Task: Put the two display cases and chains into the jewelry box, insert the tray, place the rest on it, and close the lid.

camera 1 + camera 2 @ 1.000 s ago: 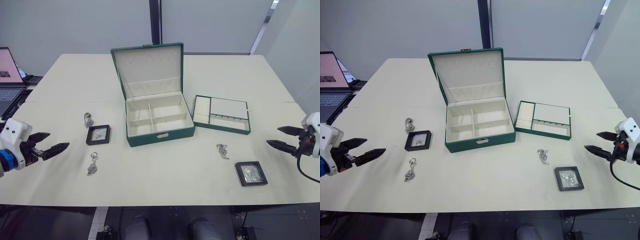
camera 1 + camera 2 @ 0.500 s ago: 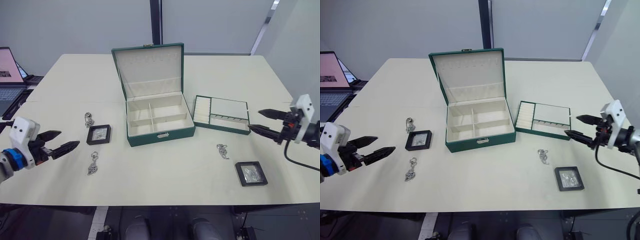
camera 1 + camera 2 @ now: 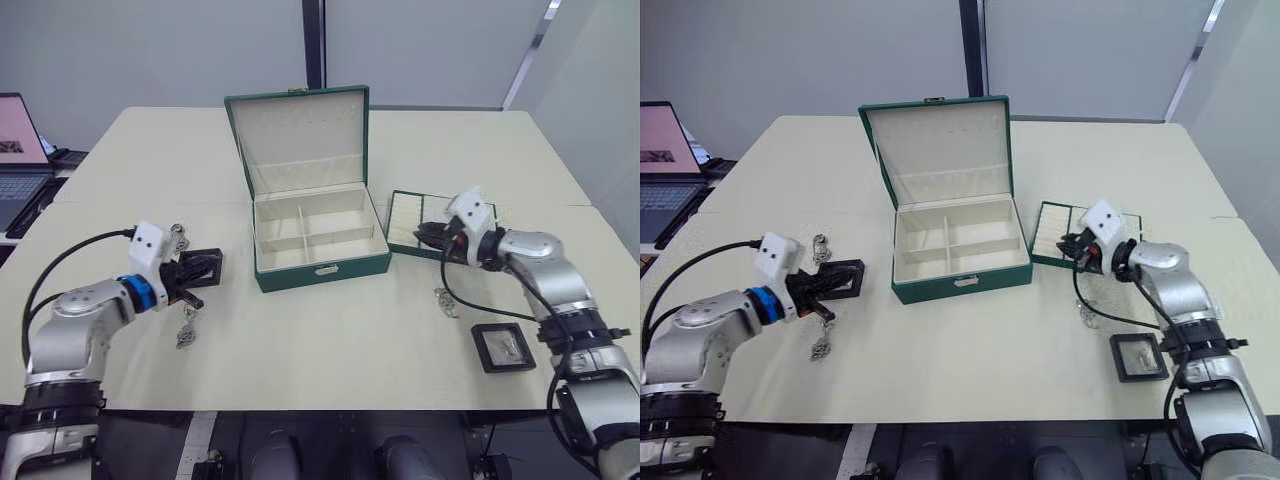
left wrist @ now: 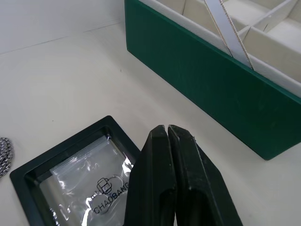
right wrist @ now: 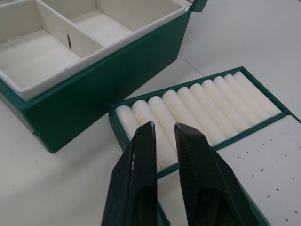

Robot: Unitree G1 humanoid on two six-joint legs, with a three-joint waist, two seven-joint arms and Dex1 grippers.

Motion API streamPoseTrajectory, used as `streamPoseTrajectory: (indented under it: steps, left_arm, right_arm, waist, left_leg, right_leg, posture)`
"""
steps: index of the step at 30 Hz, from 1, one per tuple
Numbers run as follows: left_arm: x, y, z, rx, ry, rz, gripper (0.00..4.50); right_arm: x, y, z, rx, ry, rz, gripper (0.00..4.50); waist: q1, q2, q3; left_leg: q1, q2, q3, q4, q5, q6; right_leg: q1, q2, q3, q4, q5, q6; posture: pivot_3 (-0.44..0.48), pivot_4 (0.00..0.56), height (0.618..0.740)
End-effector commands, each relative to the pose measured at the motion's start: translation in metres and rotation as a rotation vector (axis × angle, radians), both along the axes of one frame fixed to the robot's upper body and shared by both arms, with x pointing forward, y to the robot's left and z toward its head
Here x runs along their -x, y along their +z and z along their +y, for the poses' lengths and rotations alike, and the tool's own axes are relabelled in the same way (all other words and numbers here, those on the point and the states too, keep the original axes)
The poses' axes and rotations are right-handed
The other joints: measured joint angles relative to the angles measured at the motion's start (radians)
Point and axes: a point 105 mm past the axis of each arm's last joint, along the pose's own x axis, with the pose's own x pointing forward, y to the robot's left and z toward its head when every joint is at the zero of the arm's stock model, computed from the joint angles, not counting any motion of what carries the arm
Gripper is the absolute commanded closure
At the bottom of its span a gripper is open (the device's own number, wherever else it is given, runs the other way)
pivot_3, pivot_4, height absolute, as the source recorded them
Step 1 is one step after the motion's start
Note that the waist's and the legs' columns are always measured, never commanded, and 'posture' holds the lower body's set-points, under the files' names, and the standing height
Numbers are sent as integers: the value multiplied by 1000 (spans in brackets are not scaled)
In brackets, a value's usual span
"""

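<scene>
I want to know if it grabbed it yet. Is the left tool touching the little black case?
Cannot tell. In the left wrist view the left tool, fingers shut together, overlaps the display case edge, but no contact or gap shows plainly.

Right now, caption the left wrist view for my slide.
Left gripper, shut, above a display case beside the green jewelry box.

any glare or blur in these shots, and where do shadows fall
Left wrist view: a bright glare spot on the plastic bag inside the display case, and the left gripper fingers look soft up close. Right wrist view: the tray ridges are sharp, with soft shadows between them. Eye views: even light, faint shadows inside the jewelry box.
</scene>
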Motion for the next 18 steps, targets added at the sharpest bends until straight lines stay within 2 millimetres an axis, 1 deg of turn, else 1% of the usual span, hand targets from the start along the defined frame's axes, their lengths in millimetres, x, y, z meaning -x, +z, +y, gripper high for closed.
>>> streamPoseTrajectory:
  steps: [1,5,7,9,13,18]
  left_arm:
    - [-9,8,-12,-10,-17,-48,4500]
    - [-16,10,-21,4,-28,-70,4500]
    - [-20,12,-27,15,-36,-80,4500]
    - [-22,12,-32,22,-42,-86,4500]
    - [-24,12,-36,29,-51,-90,4500]
    - [-23,10,-42,36,-85,-76,4500]
  right_arm:
    - [-7,19,18,-28,37,-72,4490]
    - [-4,20,40,-55,96,-66,4490]
    - [1,16,53,-56,142,-51,4490]
    - [6,11,61,-45,176,-38,4490]
    - [14,5,71,-41,216,-17,4490]
    - [26,3,79,-51,272,3,4490]
  waist:
    - [0,0,0]
    - [-1,0,0]
    - [-1,0,0]
    - [0,0,0]
    - [-1,0,0]
    - [0,0,0]
  left_leg:
    - [0,0,0,0,0,0]
    - [0,0,0,0,0,0]
    - [0,0,0,0,0,0]
    - [0,0,0,0,0,0]
    - [0,1,-1,0,0,0]
    - [0,1,-1,0,0,0]
  right_leg:
    - [0,0,0,0,0,0]
    - [0,1,0,1,0,0]
    - [0,1,0,1,0,0]
    - [0,1,0,1,0,0]
    - [0,1,0,1,0,0]
    - [0,1,0,1,0,0]
  posture:
    - [0,150,740]
    - [0,150,740]
    - [0,150,740]
    - [0,150,740]
    - [0,150,740]
    - [0,150,740]
